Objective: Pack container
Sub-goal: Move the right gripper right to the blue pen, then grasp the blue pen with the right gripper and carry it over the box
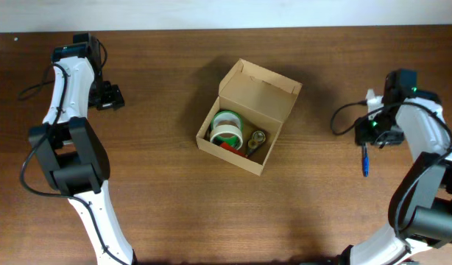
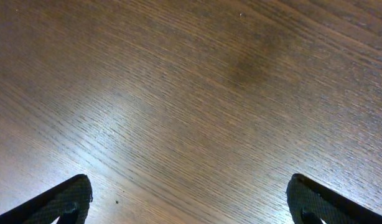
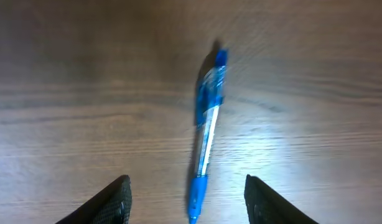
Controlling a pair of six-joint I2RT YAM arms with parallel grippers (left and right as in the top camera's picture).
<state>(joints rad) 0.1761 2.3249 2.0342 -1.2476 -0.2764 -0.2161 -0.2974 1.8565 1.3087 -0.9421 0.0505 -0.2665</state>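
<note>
Left gripper [image 2: 190, 202] hangs spread and empty over bare table [image 2: 178, 93], with the container [image 1: 264, 94] well off toward its partner. Right gripper [image 3: 188, 196], released, straddles a blue pen [image 3: 208, 124]. Closing off-centre could roll it away.

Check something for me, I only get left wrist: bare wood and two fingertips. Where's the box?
Observer: The container sits at the centre of the table, lid flap open, well away from the left gripper.
Operator: Anything inside?
Observer: A tape roll with green on it, plus smaller items I can't identify.
Operator: Anything left outside?
Observer: A blue pen lies on the table below the open right gripper, not gripped.
</note>
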